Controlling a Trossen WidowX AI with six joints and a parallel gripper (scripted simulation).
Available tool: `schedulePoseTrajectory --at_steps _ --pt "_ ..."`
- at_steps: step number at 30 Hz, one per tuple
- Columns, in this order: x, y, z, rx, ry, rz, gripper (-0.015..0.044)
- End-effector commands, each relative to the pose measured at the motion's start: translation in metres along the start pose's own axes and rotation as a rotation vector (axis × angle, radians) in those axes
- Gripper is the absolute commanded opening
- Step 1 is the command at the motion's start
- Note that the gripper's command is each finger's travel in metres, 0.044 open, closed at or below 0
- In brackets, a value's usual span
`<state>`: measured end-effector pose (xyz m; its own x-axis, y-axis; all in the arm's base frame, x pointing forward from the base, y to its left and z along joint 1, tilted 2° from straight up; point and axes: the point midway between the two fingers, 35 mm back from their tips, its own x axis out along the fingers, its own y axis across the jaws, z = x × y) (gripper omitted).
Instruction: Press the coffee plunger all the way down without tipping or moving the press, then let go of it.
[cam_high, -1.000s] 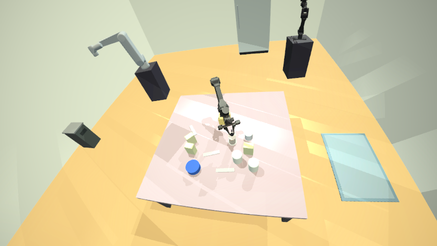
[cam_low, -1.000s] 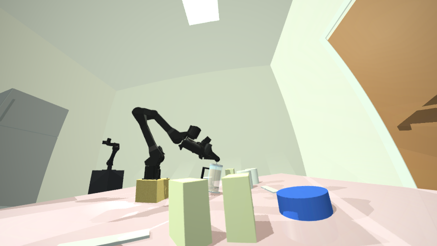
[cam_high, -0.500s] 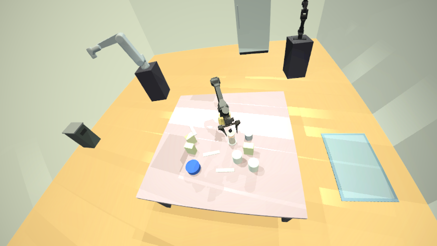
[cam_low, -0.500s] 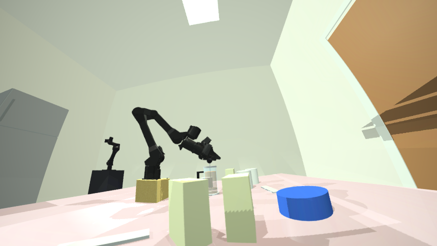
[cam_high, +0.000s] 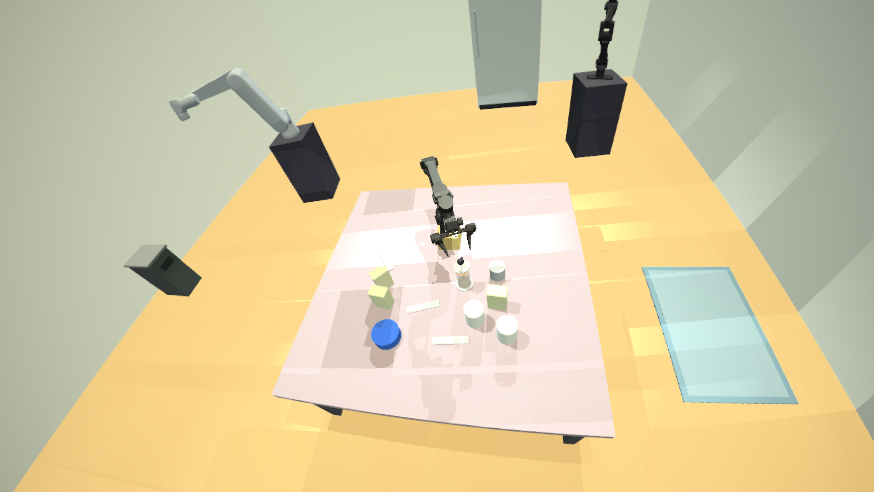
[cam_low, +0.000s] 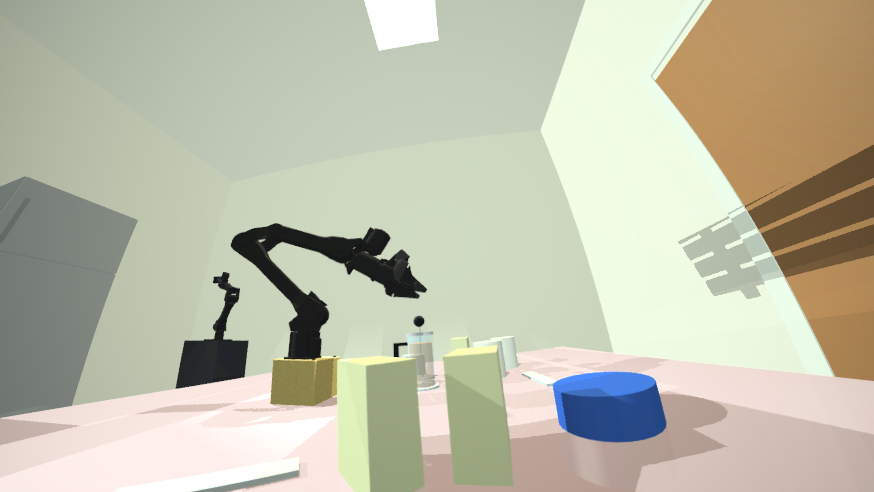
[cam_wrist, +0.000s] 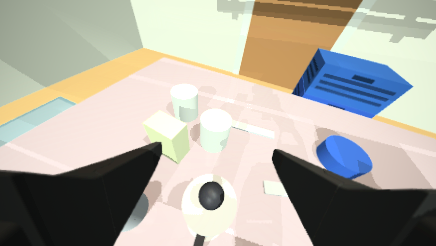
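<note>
At the left of the exterior view, a white strip (cam_high: 385, 262) (cam_low: 214, 479) runs out of frame. Next, a pale green block (cam_high: 381, 276) (cam_low: 380, 421) partly covers the foot of the coffee press (cam_high: 464, 278) (cam_low: 428, 365) (cam_wrist: 192, 217), upright on the desk (cam_high: 519, 391) (cam_low: 764, 427) (cam_wrist: 125, 110), well inside its edges. A little bare rod shows beneath its black knob (cam_high: 460, 260) (cam_low: 418, 320) (cam_wrist: 211, 195). The jaws (cam_high: 458, 251) (cam_low: 422, 291) are spread, empty, above it. Farther right, white cylinders (cam_high: 474, 314) (cam_low: 502, 354) (cam_wrist: 215, 131) are partly hidden; beyond, another white strip lies between them and a blue disc (cam_high: 385, 334) (cam_low: 608, 406) (cam_wrist: 344, 156).

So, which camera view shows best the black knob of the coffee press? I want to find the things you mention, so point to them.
The exterior view: the black knob (cam_high: 460, 260) (cam_low: 418, 320) (cam_wrist: 211, 195) stands in profile above the lid, its thin rod visible. The top view shows it small; the wrist view, large but from above, rod hidden.
</note>
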<state>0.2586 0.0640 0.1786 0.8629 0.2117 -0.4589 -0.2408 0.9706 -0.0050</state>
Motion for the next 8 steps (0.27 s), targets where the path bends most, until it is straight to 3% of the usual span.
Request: schedulePoseTrajectory --at_steps 1,8 --pt "-0.0116 0.0004 0.0038 0.004 0.002 0.004 0.0440" --pt "-0.0120 0.0020 0.0033 0.001 0.002 0.009 0.0440"
